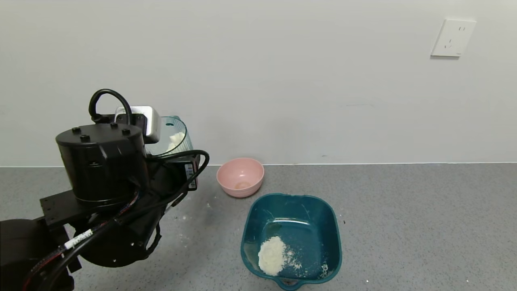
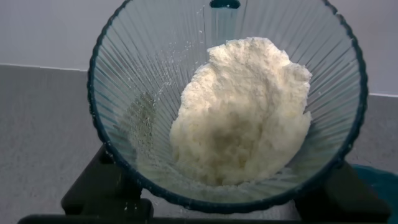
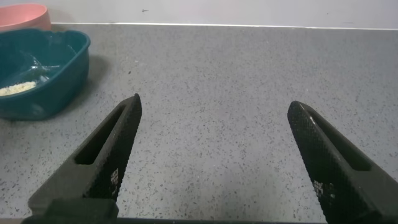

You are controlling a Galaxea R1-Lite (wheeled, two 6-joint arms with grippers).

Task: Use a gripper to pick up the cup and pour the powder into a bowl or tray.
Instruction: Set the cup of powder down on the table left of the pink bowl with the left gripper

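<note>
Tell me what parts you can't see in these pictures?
- Head view: the left gripper holding the cup is mostly hidden behind its own black wrist.
- Left wrist view: the powder covers the cup's bottom; the tub is cut off by the edge.
- Head view: whatever pale spot lies in the pink bowl is too small to tell.
- Right wrist view: the right gripper is open; its base is cut off.
</note>
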